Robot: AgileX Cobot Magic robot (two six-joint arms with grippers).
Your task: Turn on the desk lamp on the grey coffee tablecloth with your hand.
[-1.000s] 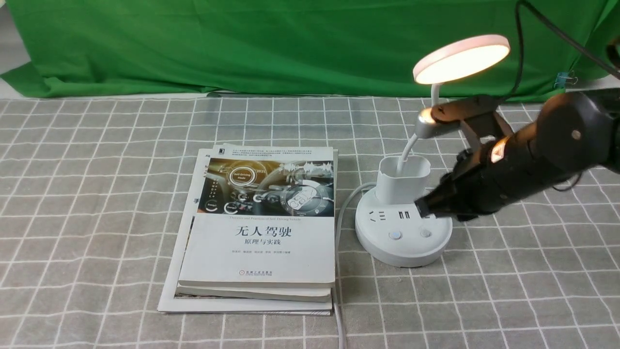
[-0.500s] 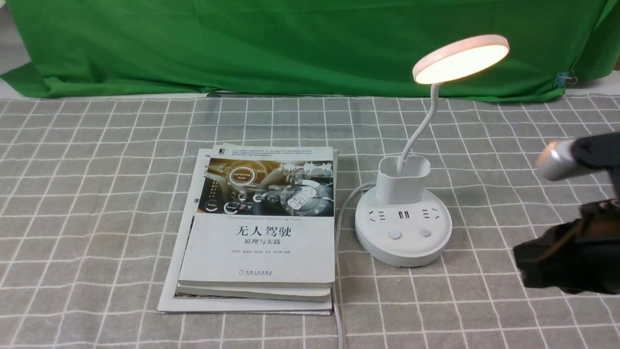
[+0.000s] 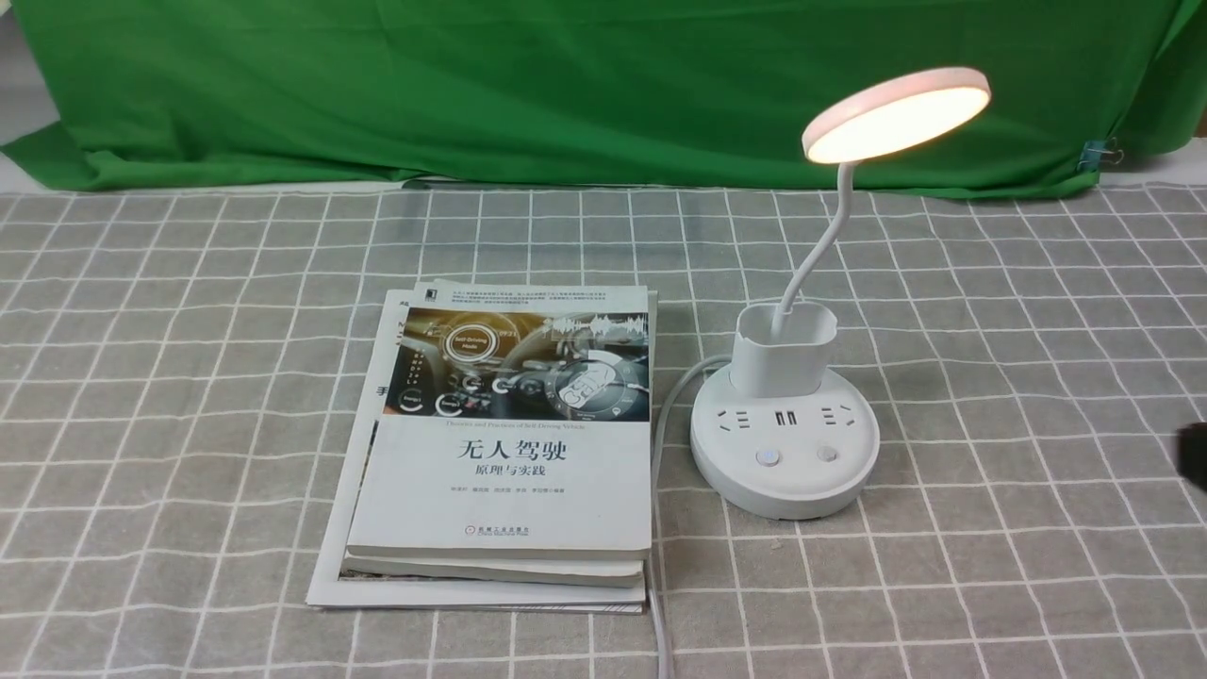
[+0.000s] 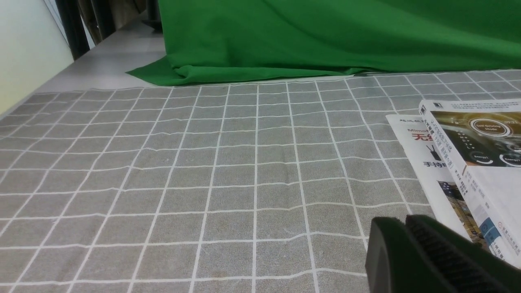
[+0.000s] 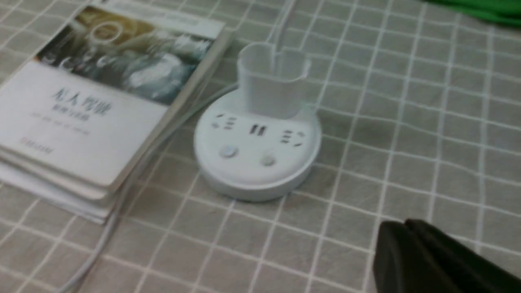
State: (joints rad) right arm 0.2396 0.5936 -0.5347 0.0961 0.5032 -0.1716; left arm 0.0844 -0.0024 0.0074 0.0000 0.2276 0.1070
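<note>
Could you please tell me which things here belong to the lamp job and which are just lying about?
Job: desk lamp, already lit; grey coffee tablecloth under it; right gripper, apart from the lamp.
Lying about: stack of books beside the lamp; green backdrop cloth.

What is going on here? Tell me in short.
The desk lamp is lit: its round head glows above the base, on the grey checked tablecloth beside a stack of books. Nothing touches it at this moment. The right gripper is shut and empty, off to the side of the lamp's base and clear of it. The left gripper, also shut and empty, sits low over the cloth by the books' other side. The turning-on looks done.
</note>
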